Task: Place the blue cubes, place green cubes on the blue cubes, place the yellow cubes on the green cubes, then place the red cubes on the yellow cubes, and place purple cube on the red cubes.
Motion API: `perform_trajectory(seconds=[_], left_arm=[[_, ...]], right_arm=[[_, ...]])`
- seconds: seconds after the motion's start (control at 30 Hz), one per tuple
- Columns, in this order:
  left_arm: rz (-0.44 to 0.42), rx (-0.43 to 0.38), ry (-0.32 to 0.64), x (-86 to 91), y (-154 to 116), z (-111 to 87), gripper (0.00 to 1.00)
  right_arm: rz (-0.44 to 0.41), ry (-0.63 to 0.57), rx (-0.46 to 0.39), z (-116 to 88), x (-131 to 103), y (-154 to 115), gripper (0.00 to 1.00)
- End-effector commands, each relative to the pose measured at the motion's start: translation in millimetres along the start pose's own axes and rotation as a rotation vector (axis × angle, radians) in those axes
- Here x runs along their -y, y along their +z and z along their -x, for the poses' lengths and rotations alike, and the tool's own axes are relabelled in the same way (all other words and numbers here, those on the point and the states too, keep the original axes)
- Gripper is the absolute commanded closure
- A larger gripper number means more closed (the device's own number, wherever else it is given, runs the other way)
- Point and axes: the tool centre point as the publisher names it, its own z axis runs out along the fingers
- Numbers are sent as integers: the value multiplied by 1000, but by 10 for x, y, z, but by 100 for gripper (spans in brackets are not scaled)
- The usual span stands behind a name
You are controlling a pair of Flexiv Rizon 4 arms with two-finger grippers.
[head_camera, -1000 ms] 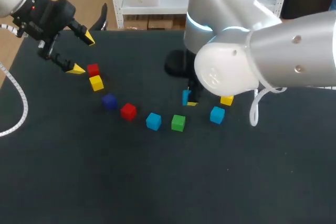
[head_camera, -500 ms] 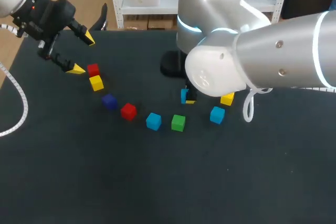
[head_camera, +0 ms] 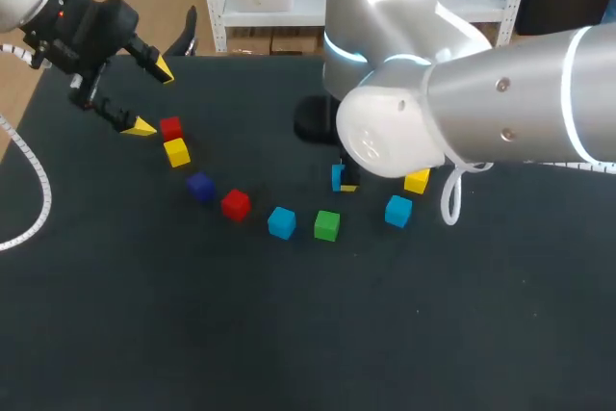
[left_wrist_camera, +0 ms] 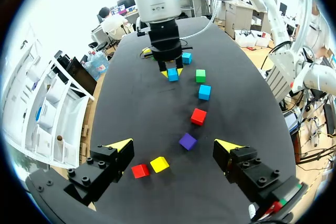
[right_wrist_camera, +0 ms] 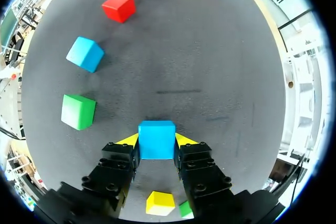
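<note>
Right gripper clamped on smooth, sharp-edged light-blue cube between its yellow tips, over dark, grainy tabletop; matte green cube lies beside it. Left gripper spread wide, holding nothing.

Green cube beside right gripper

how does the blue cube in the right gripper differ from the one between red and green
The held blue cube is clamped by the right gripper; the loose blue cube lies free. Held one sits square to the fingers; the loose one askew. Both light blue.
</note>
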Motion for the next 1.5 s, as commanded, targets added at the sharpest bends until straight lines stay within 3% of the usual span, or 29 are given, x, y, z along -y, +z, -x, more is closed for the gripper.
perform_trajectory(seconds=[0.03, 1.43, 1.5], left_arm=[[2, 2, 3, 5, 0, -8, 0], [2, 2, 3, 5, 0, -8, 0], [2, 2, 3, 5, 0, -8, 0]], right_arm=[[2, 2, 0, -5, 22, -9, 100], [19, 4, 7, -21, 62, 48, 100], [20, 5, 7, -23, 66, 50, 87]])
